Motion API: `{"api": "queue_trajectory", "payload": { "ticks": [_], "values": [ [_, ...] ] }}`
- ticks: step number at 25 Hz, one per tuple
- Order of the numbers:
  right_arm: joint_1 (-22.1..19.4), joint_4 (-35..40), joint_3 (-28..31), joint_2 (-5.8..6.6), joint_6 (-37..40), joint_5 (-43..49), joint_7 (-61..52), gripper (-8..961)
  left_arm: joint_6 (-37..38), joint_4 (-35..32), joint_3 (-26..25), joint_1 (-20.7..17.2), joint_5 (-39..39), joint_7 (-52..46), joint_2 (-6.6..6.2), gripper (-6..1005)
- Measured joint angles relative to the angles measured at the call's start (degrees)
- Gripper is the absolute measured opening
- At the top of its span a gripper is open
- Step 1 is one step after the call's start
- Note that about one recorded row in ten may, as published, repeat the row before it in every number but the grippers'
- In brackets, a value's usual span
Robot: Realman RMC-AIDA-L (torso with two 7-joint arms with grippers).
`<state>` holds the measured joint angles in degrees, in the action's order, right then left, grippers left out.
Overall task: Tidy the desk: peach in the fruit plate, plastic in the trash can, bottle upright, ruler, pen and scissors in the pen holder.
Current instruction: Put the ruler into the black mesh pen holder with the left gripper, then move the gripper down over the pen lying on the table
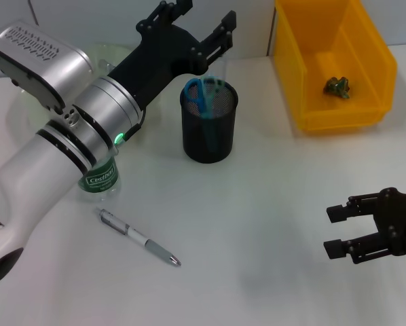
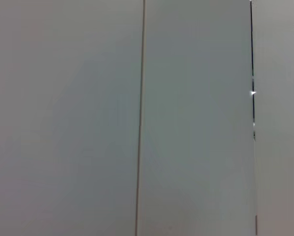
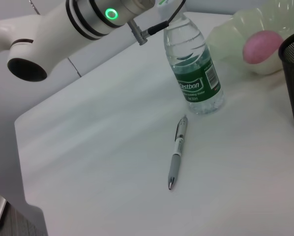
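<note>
The black mesh pen holder (image 1: 209, 129) stands mid-desk with the blue scissors (image 1: 201, 95) inside it. My left gripper (image 1: 201, 17) hangs open and empty above and behind the holder. The bottle (image 3: 193, 69) stands upright beneath the left arm. The grey pen (image 1: 138, 238) lies on the desk (image 1: 257, 204) in front of the bottle. The pink peach (image 3: 261, 45) sits in the pale green fruit plate (image 3: 230, 32). A crumpled piece of plastic (image 1: 339, 86) lies in the yellow trash can (image 1: 376, 68). My right gripper (image 1: 333, 231) hovers open at the front right. The ruler stands in the holder beside the scissors.
The bulky silver left arm (image 1: 67, 136) crosses the left half of the desk over the bottle and hides most of the fruit plate in the head view. The left wrist view holds only a pale wall panel (image 2: 88, 118).
</note>
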<state>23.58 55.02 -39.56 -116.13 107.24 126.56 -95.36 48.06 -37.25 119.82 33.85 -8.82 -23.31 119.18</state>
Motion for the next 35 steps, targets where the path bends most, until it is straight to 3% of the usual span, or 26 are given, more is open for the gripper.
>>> {"api": "queue_trajectory", "payload": {
  "ticks": [2,12,13,15,18,19,23,24,25,30,35],
  "values": [
    [0.0,0.0,0.0,0.0,-0.01,0.0,0.0,808,0.1,-0.46,0.26,-0.28,0.09,-0.38,0.0,783],
    [0.11,0.05,0.07,0.06,0.14,-0.2,0.0,808,-1.02,-4.77,1.11,-2.64,5.7,-7.01,-0.65,778],
    [0.25,0.06,0.21,0.12,0.26,-0.26,0.0,808,-5.13,-11.2,-1.34,-5.89,17.26,-15.55,-1.26,778],
    [0.33,0.06,0.27,0.14,0.32,-0.27,0.0,808,-6.7,-13.93,-2.83,-7.38,22.6,-19.38,-1.39,777],
    [0.52,0.18,0.39,0.28,0.37,-0.3,-0.02,808,-9.8,-20.34,-6.18,-10.57,36.52,-29.61,-1.44,776],
    [0.52,0.18,0.39,0.28,0.37,-0.3,-0.02,808,-9.8,-20.34,-6.18,-10.57,36.52,-29.61,-1.44,776],
    [0.67,0.38,0.53,0.42,0.29,-0.42,-0.02,808,-11.07,-29.04,-12.01,-14.12,61.31,-52.53,-1.69,777],
    [0.67,0.38,0.53,0.42,0.29,-0.42,-0.02,808,-11.07,-29.04,-12.01,-14.12,61.31,-52.53,-1.69,777],
    [0.7,0.44,0.54,0.42,0.31,-0.44,-0.03,807,-10.33,-30.67,-13.72,-14.46,67.95,-58.88,-1.77,777],
    [0.98,0.56,0.54,0.42,0.44,-0.49,-0.03,806,-3.33,-34.12,-20.39,-14.64,85.09,-75.84,-2.01,776],
    [1.11,0.56,0.54,0.53,0.45,-0.55,-0.03,807,9.57,-38.27,-28.77,-14.27,99.33,-84.81,-1.88,776]
  ]
}}
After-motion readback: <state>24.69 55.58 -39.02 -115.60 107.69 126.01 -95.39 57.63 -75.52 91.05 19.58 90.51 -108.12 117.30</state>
